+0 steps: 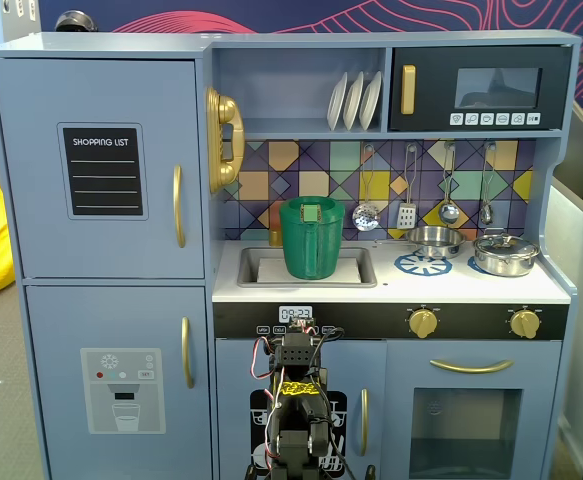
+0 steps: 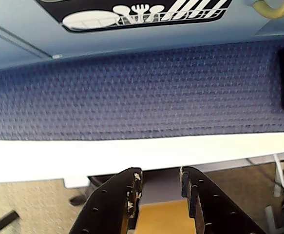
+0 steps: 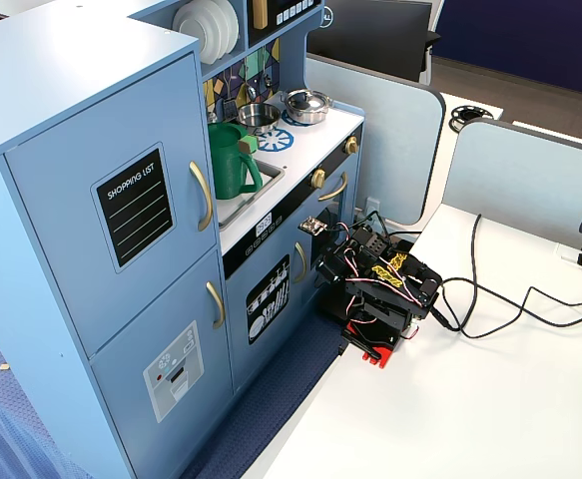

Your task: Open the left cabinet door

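The left cabinet door (image 1: 101,170) is pale blue-grey with a black "SHOPPING LIST" panel and a curved gold handle (image 1: 178,205). It is shut, flush with the toy kitchen. It also shows in the other fixed view (image 3: 121,210), with its handle (image 3: 202,197). My arm (image 3: 380,289) sits folded on the white table (image 3: 450,399), low in front of the kitchen and well right of and below that door. In the wrist view my gripper (image 2: 160,175) points down over the table edge, its jaws a little apart with nothing between them.
Below the door is the dispenser door (image 1: 121,390). A dishwasher-print door (image 3: 268,299) faces the arm. A green pitcher (image 1: 312,237) stands in the sink. Cables (image 3: 500,309) trail across the table. Blue carpet (image 2: 142,92) lies between table and kitchen.
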